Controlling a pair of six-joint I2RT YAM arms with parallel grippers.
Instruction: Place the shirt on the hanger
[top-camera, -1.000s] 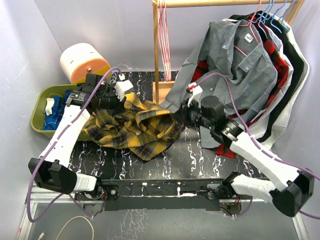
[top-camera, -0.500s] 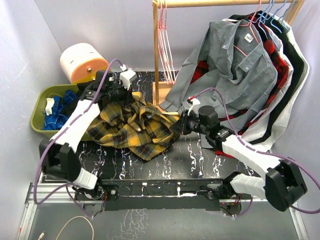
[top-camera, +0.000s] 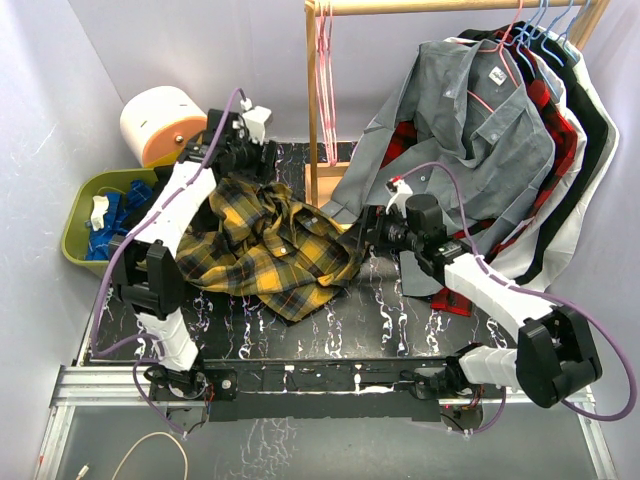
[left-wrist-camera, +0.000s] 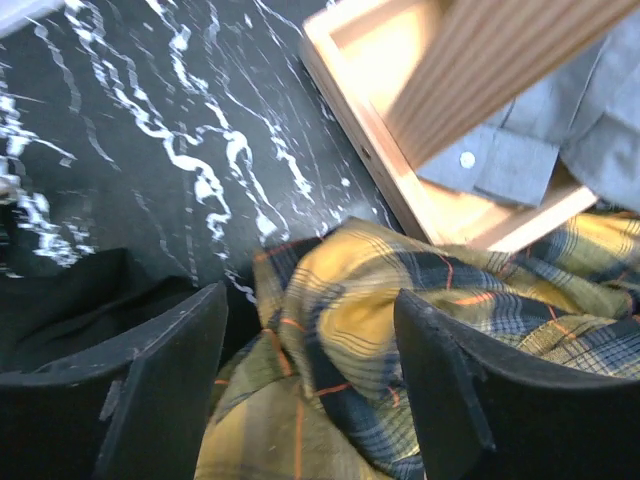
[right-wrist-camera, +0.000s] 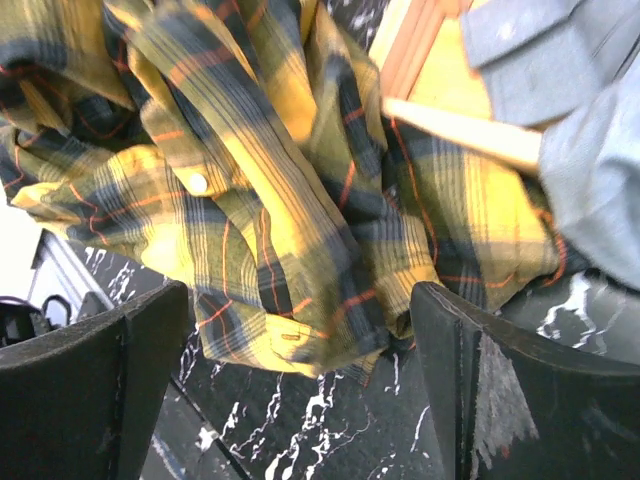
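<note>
The shirt (top-camera: 265, 245), yellow, black and green plaid, lies crumpled on the black marbled table (top-camera: 390, 320). My left gripper (top-camera: 243, 172) is at the shirt's far edge. In the left wrist view it (left-wrist-camera: 310, 293) stands open with a fold of the shirt (left-wrist-camera: 400, 300) lying loose between its fingers (left-wrist-camera: 170, 380). My right gripper (top-camera: 362, 238) is at the shirt's right edge, by the rack's base. In the right wrist view it (right-wrist-camera: 298, 295) is wide open, with the shirt's hem (right-wrist-camera: 250, 180) just ahead of the fingertips. A thin pink hanger (top-camera: 325, 80) hangs at the rack's left end.
The wooden rack's post (top-camera: 313, 100) and base frame (left-wrist-camera: 400, 130) stand right behind the shirt. A grey shirt (top-camera: 480, 140), a red-and-black plaid shirt (top-camera: 555, 120) and blue hangers (top-camera: 545, 30) hang at the right. A green bin (top-camera: 75, 235) and an orange-and-white cylinder (top-camera: 165, 125) sit at the left.
Both grippers were shut on the shirt and now stand open. The left arm has reached farther back. The right arm moved down.
</note>
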